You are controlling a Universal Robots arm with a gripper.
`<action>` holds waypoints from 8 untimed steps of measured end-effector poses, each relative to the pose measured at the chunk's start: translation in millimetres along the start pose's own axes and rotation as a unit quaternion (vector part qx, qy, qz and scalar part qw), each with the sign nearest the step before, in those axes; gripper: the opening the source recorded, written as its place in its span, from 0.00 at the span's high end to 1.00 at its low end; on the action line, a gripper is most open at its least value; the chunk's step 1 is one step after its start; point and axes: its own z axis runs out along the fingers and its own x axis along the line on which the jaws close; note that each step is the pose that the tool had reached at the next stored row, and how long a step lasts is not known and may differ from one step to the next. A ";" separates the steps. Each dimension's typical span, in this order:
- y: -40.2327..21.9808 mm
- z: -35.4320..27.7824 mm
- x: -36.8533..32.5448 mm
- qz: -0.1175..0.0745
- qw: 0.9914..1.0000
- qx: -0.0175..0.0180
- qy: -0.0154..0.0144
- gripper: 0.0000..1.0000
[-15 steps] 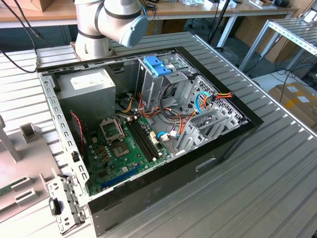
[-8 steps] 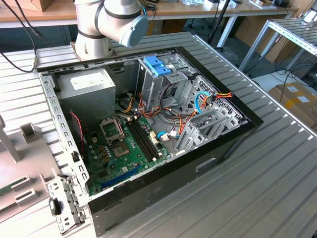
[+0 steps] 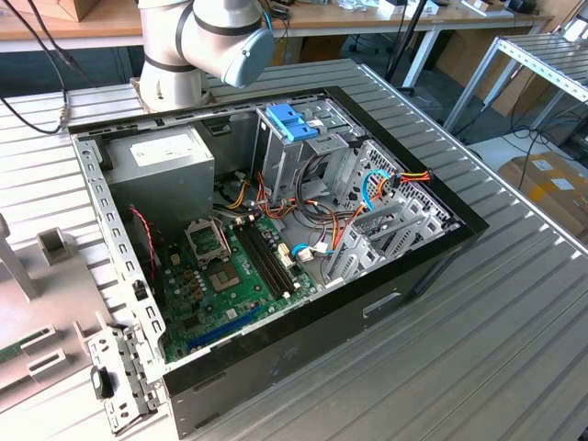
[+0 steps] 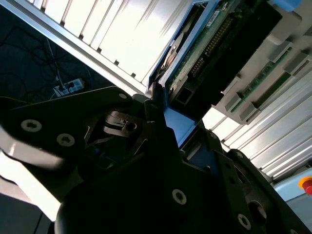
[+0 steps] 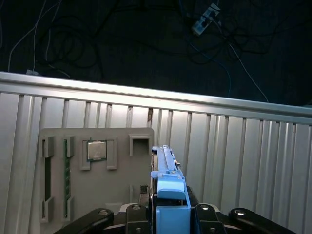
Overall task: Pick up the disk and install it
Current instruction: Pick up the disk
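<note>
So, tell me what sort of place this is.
Probably a robotics lab for PC assembly: an open computer case on a slatted table, a robot arm beside it, workbenches behind, the gripper holding the disk.

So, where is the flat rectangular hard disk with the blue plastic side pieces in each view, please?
First wrist view: the disk is held edge-on in the gripper, beside the grey plastic holder plate.
Second wrist view: the disk shows its green circuit-board side, the same plate behind it.
Exterior view: that plate lies at the exterior view's left, beside the open black computer case.
Shared landmark: the plate.
</note>
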 end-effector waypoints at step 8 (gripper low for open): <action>0.3 -7.5 -0.8 0.000 1.000 0.000 -0.002 0.63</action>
